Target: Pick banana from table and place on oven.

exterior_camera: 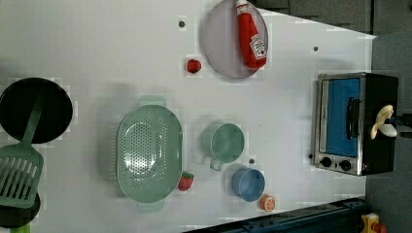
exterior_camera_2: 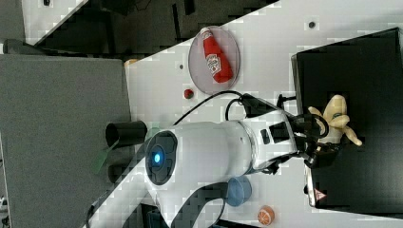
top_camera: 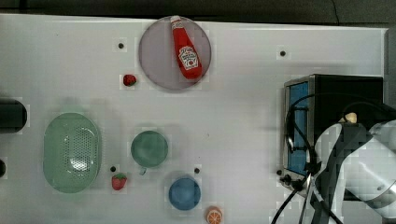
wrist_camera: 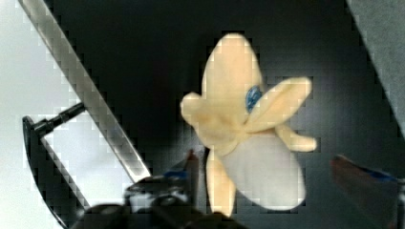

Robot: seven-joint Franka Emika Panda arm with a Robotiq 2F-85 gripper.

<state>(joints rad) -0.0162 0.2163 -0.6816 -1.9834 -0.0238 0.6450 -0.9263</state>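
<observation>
1. You have the banana (wrist_camera: 239,138) over the oven's (exterior_camera_2: 361,61) black top, between the gripper's (wrist_camera: 286,171) two fingers. In the wrist view one finger (wrist_camera: 193,167) touches the peel side and the other (wrist_camera: 363,179) stands well clear, so the fingers are spread apart and not clamped on the fruit.

2. The banana's long axis runs away from the gripper toward the oven top's far part, with its peel flaps splayed sideways. In the right view (exterior_camera_2: 335,121) it appears to lie on the black top just past the fingertips. Whether it fully rests there I cannot tell for certain.

3. From the oven, the banana sits nearer the front edge than the back; in the left view (exterior_camera: 384,122) it is just behind the door handle (exterior_camera: 351,118).

4. My judgement: the placing looks nearly done, and your coming move is a straight retreat up off the oven without dragging the flaps.

5. Nothing else lies on the oven top. The arm's cable (top_camera: 292,126) loops over the glass door, so mind it as you lift.

6. On the table (top_camera: 243,116), well away from the oven, stand a blue bowl (top_camera: 184,193), an orange slice (top_camera: 214,215), a green cup (top_camera: 149,148) and a ketchup bottle (top_camera: 187,49) on its plate (top_camera: 156,60). None is in your way.
</observation>
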